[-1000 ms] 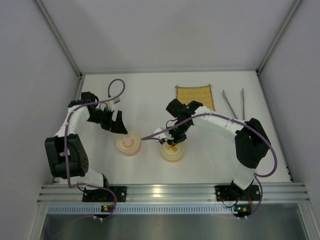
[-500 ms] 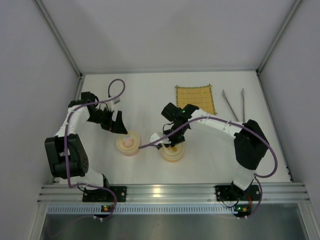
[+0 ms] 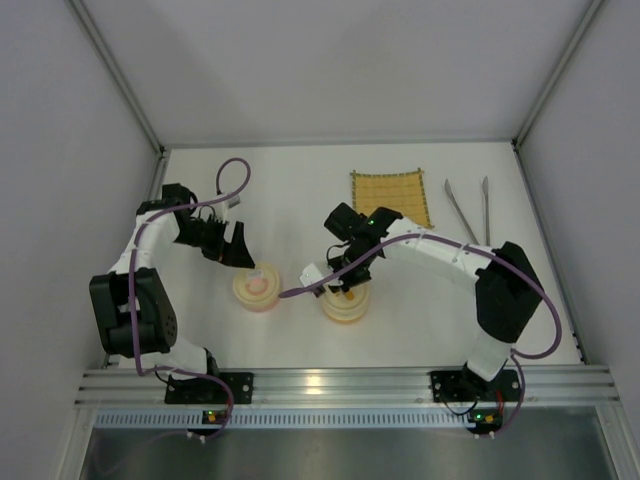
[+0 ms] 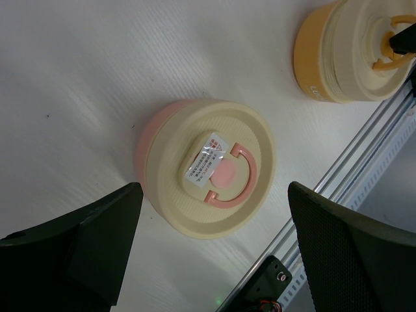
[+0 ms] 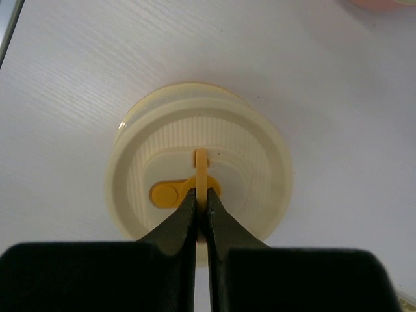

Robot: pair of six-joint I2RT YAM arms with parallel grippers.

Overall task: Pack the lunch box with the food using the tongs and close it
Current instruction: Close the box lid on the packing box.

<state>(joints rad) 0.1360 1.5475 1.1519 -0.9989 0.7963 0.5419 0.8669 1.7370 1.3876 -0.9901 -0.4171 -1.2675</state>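
Note:
Two round lunch box containers with cream lids stand side by side, one pink [image 3: 258, 288] and one orange [image 3: 345, 306]. My right gripper [image 5: 202, 201] is shut on the upright orange handle [image 5: 202, 172] of the orange container's lid [image 5: 260, 162]. Over the pink-handled lid [image 4: 211, 169] hangs my left gripper [image 4: 213, 192], open, its fingers well apart and touching nothing. The silver tongs [image 3: 468, 207] lie at the far right of the table, away from both grippers. The food is out of view.
A yellow woven mat [image 3: 390, 192] lies at the back, left of the tongs. The aluminium rail [image 3: 340, 382] runs along the near edge. White walls close the table on three sides.
The right gripper has closed fully onto the orange lid handle, and its arm has shifted slightly left. The left arm has not moved.

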